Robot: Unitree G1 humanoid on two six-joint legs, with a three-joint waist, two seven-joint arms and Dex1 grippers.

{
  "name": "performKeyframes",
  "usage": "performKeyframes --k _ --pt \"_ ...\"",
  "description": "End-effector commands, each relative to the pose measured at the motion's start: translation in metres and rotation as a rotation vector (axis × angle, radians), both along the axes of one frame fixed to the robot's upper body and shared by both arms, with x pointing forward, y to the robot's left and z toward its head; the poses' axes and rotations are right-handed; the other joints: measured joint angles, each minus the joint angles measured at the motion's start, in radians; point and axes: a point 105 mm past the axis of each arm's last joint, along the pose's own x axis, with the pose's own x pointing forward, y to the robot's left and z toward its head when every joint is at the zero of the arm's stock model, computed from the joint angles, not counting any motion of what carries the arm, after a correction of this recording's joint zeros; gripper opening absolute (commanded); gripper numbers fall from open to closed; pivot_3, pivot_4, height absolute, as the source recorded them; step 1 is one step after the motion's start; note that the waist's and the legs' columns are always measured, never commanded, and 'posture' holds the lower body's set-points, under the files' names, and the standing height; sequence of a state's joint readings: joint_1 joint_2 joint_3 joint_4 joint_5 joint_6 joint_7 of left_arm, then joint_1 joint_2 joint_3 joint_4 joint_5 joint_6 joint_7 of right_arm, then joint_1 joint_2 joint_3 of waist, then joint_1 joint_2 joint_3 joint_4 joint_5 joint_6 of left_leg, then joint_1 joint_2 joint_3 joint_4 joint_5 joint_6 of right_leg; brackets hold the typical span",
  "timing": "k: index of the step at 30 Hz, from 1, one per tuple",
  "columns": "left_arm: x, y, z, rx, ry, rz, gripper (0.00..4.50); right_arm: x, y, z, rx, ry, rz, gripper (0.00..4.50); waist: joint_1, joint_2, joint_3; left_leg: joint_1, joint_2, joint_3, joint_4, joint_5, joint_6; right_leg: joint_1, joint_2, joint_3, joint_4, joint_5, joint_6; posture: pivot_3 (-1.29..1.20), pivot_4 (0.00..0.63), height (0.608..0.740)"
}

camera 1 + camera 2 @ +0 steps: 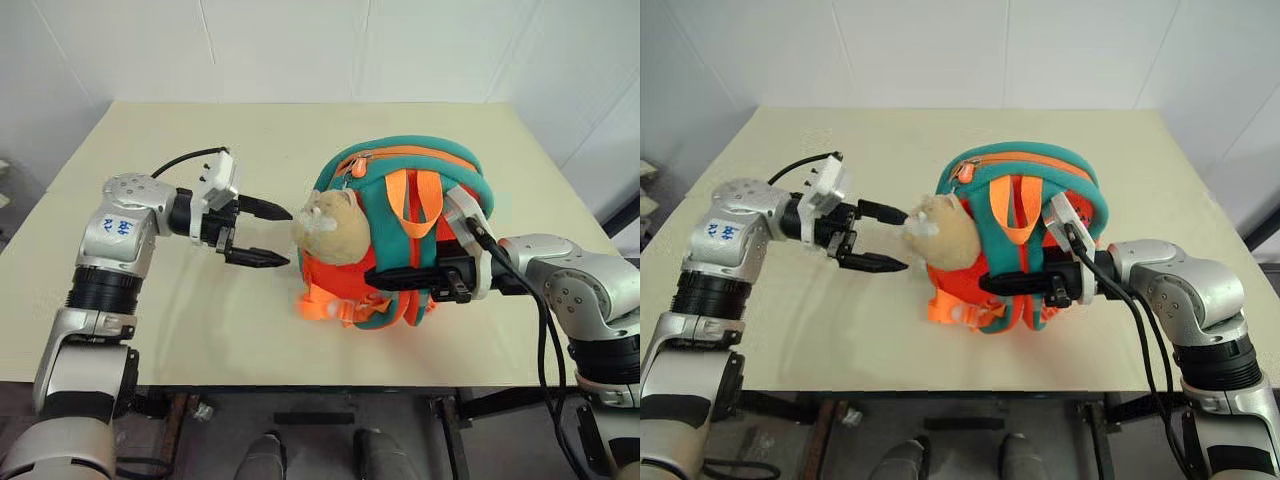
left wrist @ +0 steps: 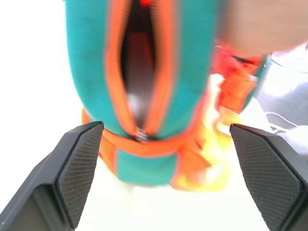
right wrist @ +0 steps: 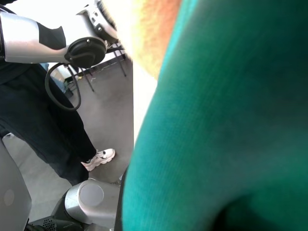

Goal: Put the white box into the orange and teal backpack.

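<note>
Orange and teal backpack (image 1: 400,235) standing upright on the beige table (image 1: 200,320), near the front edge, a little right of centre. Beige plush piece (image 1: 330,228) hanging on its left side, facing the left arm. Orange webbing straps (image 1: 330,305) bunched at the bottom front, touching the tabletop.

Left gripper (image 1: 262,233) just left of the plush piece, pointing toward it, fingers spread wide, nothing between them. Upper fingertip near the plush, contact not clear. From the left wrist view: zip opening (image 2: 139,62) of the backpack straight ahead, parted into a dark slit edged in orange (blurred, inside not readable).

Right gripper (image 1: 400,278) reaching in from the right across the front of the backpack, fingers clamped together at a teal shoulder strap (image 1: 380,215) (grip on the strap likely but finger contact partly hidden). Right wrist view mostly teal fabric (image 3: 226,120) pressed close to the lens; beyond it a person's dark trouser leg and white shoe (image 3: 101,158) on the floor.

White box: not locatable.
</note>
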State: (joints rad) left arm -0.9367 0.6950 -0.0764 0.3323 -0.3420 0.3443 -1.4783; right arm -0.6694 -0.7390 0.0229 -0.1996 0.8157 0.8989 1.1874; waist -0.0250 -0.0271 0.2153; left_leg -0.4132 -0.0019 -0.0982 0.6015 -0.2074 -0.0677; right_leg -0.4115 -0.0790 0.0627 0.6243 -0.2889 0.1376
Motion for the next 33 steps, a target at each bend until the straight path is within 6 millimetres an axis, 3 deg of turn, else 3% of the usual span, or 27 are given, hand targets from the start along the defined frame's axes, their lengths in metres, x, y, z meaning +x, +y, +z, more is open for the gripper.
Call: performKeyframes --k 1,8,13,18,21,27,33 --pt "-0.018 -0.001 0.022 -0.061 -0.075 -0.044 4.48 0.001 -0.003 0.007 0.015 -0.035 0.003 0.00 -0.002 0.000 0.000 0.000 0.000 0.000 0.000 0.000 0.000 0.000 0.000 0.000 0.000 0.000 0.000 0.00 0.150 0.740" --pt "-0.046 -0.030 0.036 -0.205 -0.116 -0.100 4.48 0.008 -0.001 0.003 0.010 -0.024 0.010 0.00 -0.003 0.000 0.000 0.001 0.000 0.000 0.002 0.000 0.000 0.001 0.000 0.000 0.002 0.000 0.000 0.00 0.150 0.740" --pt "-0.049 -0.040 0.020 -0.217 -0.119 -0.080 4.48 0.009 0.000 0.005 0.018 -0.027 0.012 0.00 -0.005 0.000 0.000 0.002 0.000 0.000 0.004 0.000 0.000 0.003 0.000 0.000 0.002 0.001 0.000 0.00 0.150 0.740" --pt "-0.032 -0.042 0.015 -0.253 -0.157 0.003 4.48 0.008 0.002 0.005 0.027 -0.027 0.013 0.00 -0.003 0.000 0.000 0.002 0.000 0.000 0.005 0.000 0.000 0.003 0.000 0.000 0.002 0.001 0.000 0.00 0.150 0.740" --pt "-0.018 -0.044 0.022 -0.308 -0.170 0.069 3.91 0.008 0.001 0.006 0.030 -0.028 0.007 0.00 -0.002 0.000 0.000 0.002 0.000 0.000 0.006 0.000 0.000 0.003 0.000 0.000 0.002 0.001 0.000 0.00 0.150 0.740" --pt "-0.022 -0.049 0.025 -0.357 -0.173 0.042 2.05 0.007 0.001 0.006 0.034 -0.030 -0.002 0.00 -0.002 0.000 0.000 0.002 0.000 0.000 0.007 0.000 0.000 0.003 0.000 0.000 0.001 0.001 0.001 0.00 0.150 0.740" --pt "-0.019 -0.036 0.025 -0.311 -0.184 0.072 0.62 0.007 0.000 0.005 0.035 -0.027 -0.011 0.00 -0.004 0.000 0.000 0.002 0.000 0.000 0.007 0.000 0.000 0.003 0.000 0.000 0.001 0.001 0.001 0.00 0.150 0.740"
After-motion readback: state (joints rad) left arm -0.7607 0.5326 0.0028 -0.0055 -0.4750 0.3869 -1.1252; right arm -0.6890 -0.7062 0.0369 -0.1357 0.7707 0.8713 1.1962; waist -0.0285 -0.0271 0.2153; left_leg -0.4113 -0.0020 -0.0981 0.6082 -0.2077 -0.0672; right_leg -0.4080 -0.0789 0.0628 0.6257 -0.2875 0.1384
